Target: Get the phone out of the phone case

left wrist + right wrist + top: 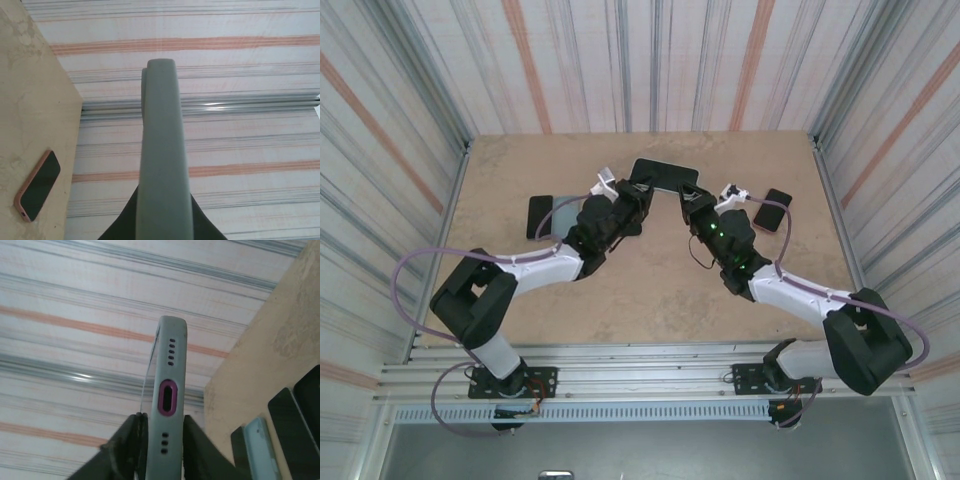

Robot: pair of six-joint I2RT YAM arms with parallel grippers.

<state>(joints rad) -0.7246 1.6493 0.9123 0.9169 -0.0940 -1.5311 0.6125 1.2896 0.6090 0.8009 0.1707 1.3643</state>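
The grey-green phone case [663,175], dark screen showing, is being held at the upper centre of the top view. The left gripper [636,192] is pinching one end and the right gripper [690,203] is letting go of the other. The right wrist view is showing a pink-rimmed port [167,397]; the left wrist view is showing a plain edge.

The left arm [535,265] and the right arm [800,295] match: chunky black joint housings linked by white tubes. A thin lilac cable [408,275] loops outside each arm, from base to wrist. Each arm has a black base plate [515,382] bolted to a silver rail [640,372]. Small green lights [712,232] glow on the right arm's wrist. The left claw [638,192] and right claw [688,203] have dark matte fingers [125,447], with a white bracket [607,180] beside each.
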